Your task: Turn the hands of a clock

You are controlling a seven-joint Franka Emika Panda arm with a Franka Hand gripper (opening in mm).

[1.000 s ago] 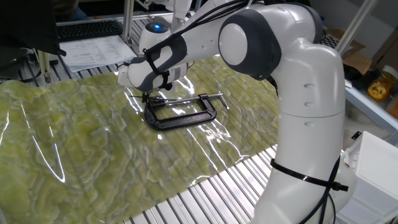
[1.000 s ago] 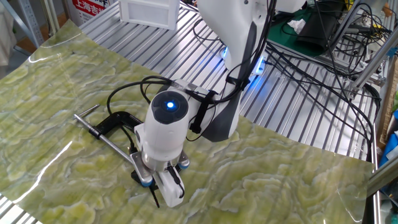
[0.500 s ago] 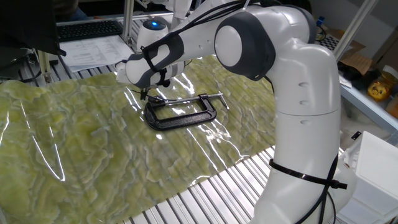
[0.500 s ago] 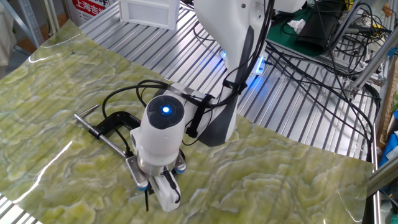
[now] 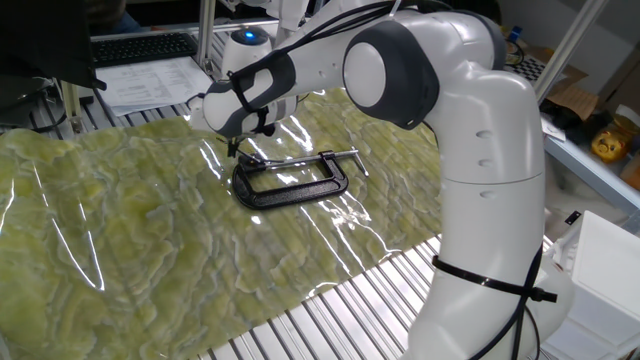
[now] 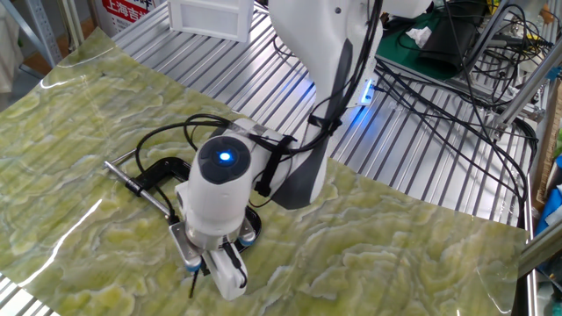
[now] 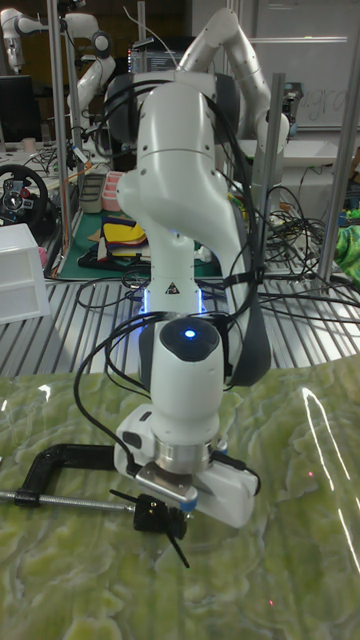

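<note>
A black C-clamp (image 5: 300,190) (image 6: 162,168) (image 7: 60,462) lies flat on the green mottled sheet. Its screw bar (image 7: 70,497) runs right, up to my fingers. My gripper (image 5: 234,152) (image 6: 204,270) (image 7: 162,517) points down over the clamp's jaw end. In the tall fixed view its black fingers (image 7: 150,515) stand together as one block. A thin black strand (image 7: 178,548) sticks out below them. No clock can be seen in any view.
The green sheet (image 5: 120,230) covers a slatted metal table (image 5: 330,310). A white box (image 6: 211,17) stands at the far edge, and cables (image 6: 421,105) trail beside my base. A keyboard (image 5: 140,48) and papers lie beyond the sheet.
My hand has shifted and tilted a little along the clamp's jaw end, away from the clamp's frame. The clamp has not moved.
</note>
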